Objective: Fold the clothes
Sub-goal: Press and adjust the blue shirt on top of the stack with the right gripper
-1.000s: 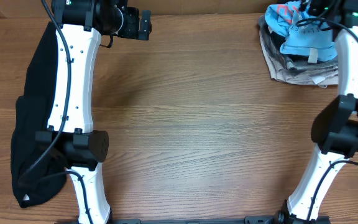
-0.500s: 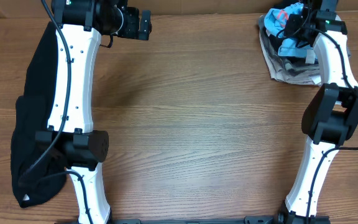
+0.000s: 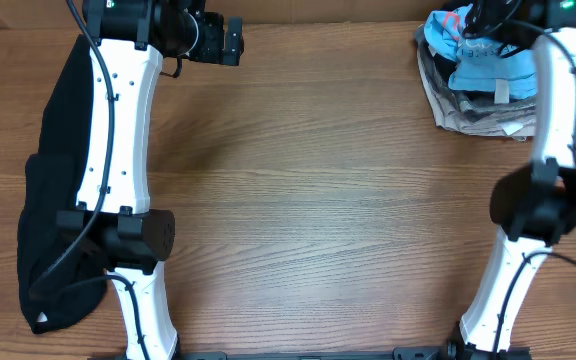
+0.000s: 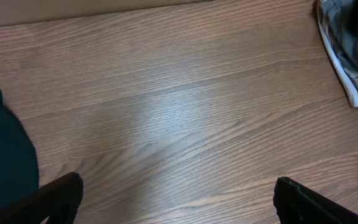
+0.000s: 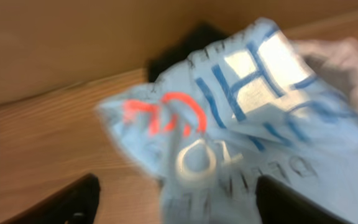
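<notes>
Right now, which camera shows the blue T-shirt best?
Right wrist: the light blue T-shirt fills it, lettering visible though blurred. Overhead shows it small, crumpled on a pile; left wrist catches a sliver.

My two arms match. The left arm [image 3: 128, 90] and right arm [image 3: 558, 90] are smooth, rounded white shells, joined by chunky black joints [image 3: 138, 235] well behind the fingers. A thin black cable [image 3: 111, 120] runs along the left shell, which is dotted with small dark screws; farthest from the fingers, the right arm carries one too. The left fingers [image 4: 58, 199] and right fingers [image 5: 67, 202] are plain matte-black slabs with blunt ends.
</notes>
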Robot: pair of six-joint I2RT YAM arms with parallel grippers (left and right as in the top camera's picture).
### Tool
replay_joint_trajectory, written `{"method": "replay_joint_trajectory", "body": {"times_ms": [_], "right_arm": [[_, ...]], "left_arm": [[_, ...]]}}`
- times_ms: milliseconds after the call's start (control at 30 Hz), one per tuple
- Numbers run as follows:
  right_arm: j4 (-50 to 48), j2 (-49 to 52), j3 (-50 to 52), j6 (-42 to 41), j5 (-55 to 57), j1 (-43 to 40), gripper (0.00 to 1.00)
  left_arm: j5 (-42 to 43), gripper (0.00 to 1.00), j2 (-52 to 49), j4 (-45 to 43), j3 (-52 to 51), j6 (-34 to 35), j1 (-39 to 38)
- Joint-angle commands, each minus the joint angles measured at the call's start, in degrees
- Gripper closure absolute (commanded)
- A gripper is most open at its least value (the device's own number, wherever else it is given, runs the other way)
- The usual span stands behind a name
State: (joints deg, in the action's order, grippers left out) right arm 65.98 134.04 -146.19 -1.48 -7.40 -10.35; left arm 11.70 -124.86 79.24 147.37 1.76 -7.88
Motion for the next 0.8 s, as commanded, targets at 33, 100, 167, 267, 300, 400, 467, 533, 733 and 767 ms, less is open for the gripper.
{"method": "replay_joint_trajectory", "body": {"times_ms": [33, 100, 167, 267, 300, 400, 467, 533, 733, 767], "right_arm": [[8.28, -12.66, -9.18, -0.28, -2.16, 0.72, 0.00], [12.87, -15.96, -10.97, -0.28, -4.26, 0.94, 0.00], [16.00, -18.80, -11.37, -0.28, -5.73, 0.98, 0.00], [21.29, -22.47, -11.37, -0.28, -8.63, 0.98, 0.00], [22.97, -23.41, -11.37, -0.26, -9.94, 0.98, 0.00], [26.03, -24.85, -11.37, -0.26, -10.10, 0.96, 0.00], [26.73, -24.98, -11.37, -0.26, -10.10, 0.96, 0.00], [27.04, -24.76, -11.32, -0.26, -10.10, 0.96, 0.00], [31.06, -24.63, -11.28, -0.24, -6.97, 0.81, 0.00], [31.06, -24.59, -11.28, -0.24, -7.06, 0.81, 0.00]], "left_arm": [[-0.31, 0.00, -0.50, 0.00, -0.28, -0.04, -0.07], [-0.31, 0.00, -0.50, 0.00, -0.28, -0.04, -0.07], [-0.31, 0.00, -0.50, 0.00, -0.28, -0.04, -0.07], [-0.31, 0.00, -0.50, 0.00, -0.28, -0.04, -0.07], [-0.31, 0.00, -0.50, 0.00, -0.28, -0.04, -0.07], [-0.31, 0.00, -0.50, 0.00, -0.28, -0.04, -0.07], [-0.31, 0.00, -0.50, 0.00, -0.28, -0.04, -0.07], [-0.31, 0.00, -0.50, 0.00, -0.28, -0.04, -0.07], [-0.31, 0.00, -0.50, 0.02, -0.28, -0.04, -0.07], [-0.31, 0.00, -0.50, 0.00, -0.28, -0.04, -0.07]]}}
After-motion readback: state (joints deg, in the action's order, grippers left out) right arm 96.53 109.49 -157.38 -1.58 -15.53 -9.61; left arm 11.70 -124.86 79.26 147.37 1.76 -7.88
